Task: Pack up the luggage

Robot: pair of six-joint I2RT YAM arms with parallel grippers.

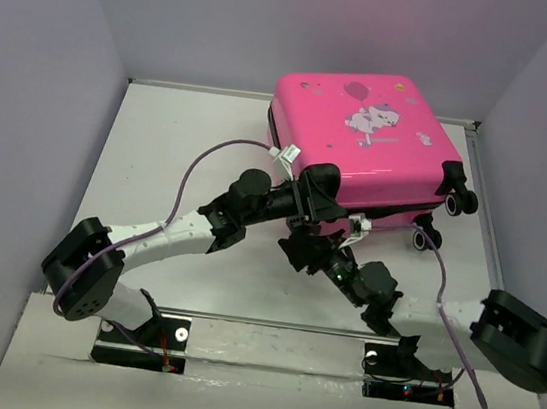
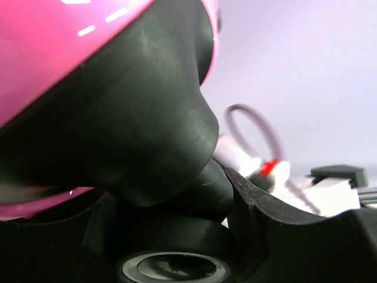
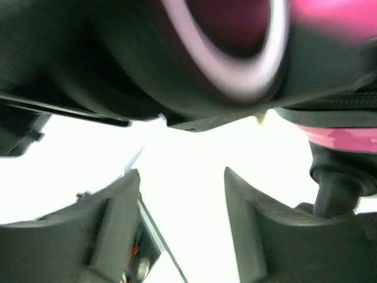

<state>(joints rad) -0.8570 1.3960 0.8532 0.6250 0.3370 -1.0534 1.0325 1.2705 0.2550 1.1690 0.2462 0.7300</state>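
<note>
Top external shows luggage (image 1: 365, 161) corner gripped inside left end effector (image 1: 319, 188).

The top view looks down from above the near edge of the table (image 1: 160, 149); both wrist views sit very close under the luggage (image 1: 362, 146), sharing its pink shell.

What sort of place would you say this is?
Probably a robotics lab work cell: a white table boxed in by plain walls, mounted left arm and right arm, and a pink suitcase as the prop.
</note>
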